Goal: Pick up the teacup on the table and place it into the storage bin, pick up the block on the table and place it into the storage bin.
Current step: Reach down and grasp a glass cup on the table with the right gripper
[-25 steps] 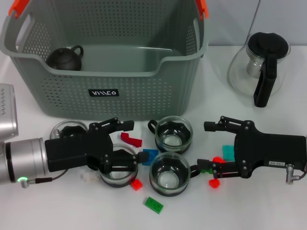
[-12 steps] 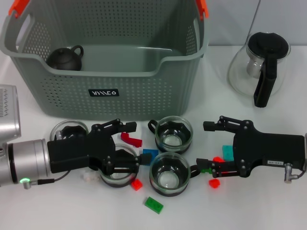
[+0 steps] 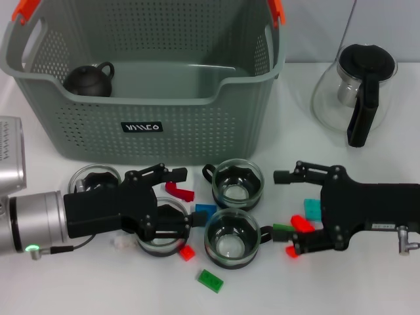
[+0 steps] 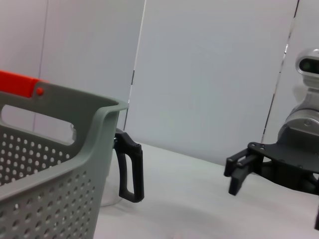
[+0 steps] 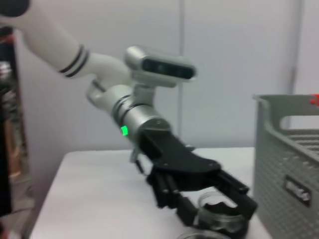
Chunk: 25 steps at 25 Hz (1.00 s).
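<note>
My left hand (image 3: 176,197) hovering over desk (image 3: 367,289), fingers spread wide above teacup (image 3: 162,226) in front of storage bin (image 3: 147,85); right hand (image 3: 287,213) spread wide, above red block (image 3: 301,223) near second teacup (image 3: 231,237)

White worktop (image 3: 98,289) carries the storage bin (image 3: 144,128) at upper left, a glass jug (image 3: 354,92) upper right, teacups (image 3: 233,239) and blocks (image 3: 211,280) across the lower middle.

Left gripper (image 3: 176,197) and right gripper (image 3: 285,213) hover above the table, jaws spread, facing each other
</note>
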{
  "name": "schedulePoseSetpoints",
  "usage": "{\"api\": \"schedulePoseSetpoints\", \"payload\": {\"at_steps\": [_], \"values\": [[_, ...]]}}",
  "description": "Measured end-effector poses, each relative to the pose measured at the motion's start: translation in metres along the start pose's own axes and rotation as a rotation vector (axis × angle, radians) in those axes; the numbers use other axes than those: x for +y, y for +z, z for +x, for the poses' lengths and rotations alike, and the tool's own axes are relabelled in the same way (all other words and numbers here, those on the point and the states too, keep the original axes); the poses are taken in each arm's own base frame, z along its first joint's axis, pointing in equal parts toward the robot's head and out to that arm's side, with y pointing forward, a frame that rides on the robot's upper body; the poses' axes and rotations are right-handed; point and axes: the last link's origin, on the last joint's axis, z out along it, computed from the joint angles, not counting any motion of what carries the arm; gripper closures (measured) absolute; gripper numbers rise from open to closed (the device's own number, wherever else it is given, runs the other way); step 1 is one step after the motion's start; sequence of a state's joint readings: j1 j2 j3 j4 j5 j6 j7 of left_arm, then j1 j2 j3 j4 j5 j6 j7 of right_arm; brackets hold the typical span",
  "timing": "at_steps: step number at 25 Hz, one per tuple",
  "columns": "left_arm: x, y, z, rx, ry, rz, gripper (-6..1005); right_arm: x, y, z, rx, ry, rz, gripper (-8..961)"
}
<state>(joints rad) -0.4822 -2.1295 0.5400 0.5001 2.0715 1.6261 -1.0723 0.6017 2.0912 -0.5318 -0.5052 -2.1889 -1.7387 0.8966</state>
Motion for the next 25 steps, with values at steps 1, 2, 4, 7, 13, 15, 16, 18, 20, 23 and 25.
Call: {"api": "schedulePoseSetpoints", "payload": {"at_steps": [1,2,4,7,13,15,16,18,20,23,25], "values": [[0.0,0.0,0.0,0.0,-0.001,0.0,67,-0.001,0.001,-0.002,0.015,-0.009,-0.021,12],[0.0,-0.001,-0.001,0.0,-0.002,0.001,68,-0.002,0.002,-0.005,0.03,-0.016,-0.042,12],[0.001,-0.001,-0.002,-0.002,-0.004,0.004,68,-0.004,0.003,-0.011,0.066,-0.026,-0.089,12],[0.002,-0.001,-0.003,-0.001,-0.01,0.005,68,-0.007,0.006,-0.024,0.124,-0.044,-0.165,13],[0.004,-0.004,-0.005,-0.002,-0.015,0.006,69,-0.016,0.017,-0.045,0.262,-0.075,-0.257,13],[0.003,-0.006,-0.006,-0.005,-0.014,0.01,69,-0.017,0.021,-0.05,0.301,-0.097,-0.28,13],[0.003,-0.007,-0.006,-0.005,-0.015,0.012,69,-0.017,0.024,-0.052,0.316,-0.105,-0.289,13],[0.003,-0.008,-0.007,-0.004,-0.016,0.016,69,-0.019,0.03,-0.056,0.355,-0.123,-0.306,12],[0.003,-0.009,-0.007,-0.004,-0.018,0.018,69,-0.02,0.036,-0.06,0.391,-0.143,-0.322,12],[0.003,-0.009,-0.007,-0.004,-0.023,0.021,69,-0.018,0.047,-0.062,0.44,-0.168,-0.358,12],[0.002,-0.009,-0.008,-0.005,-0.028,0.025,70,-0.015,0.057,-0.063,0.479,-0.191,-0.379,11]]}}
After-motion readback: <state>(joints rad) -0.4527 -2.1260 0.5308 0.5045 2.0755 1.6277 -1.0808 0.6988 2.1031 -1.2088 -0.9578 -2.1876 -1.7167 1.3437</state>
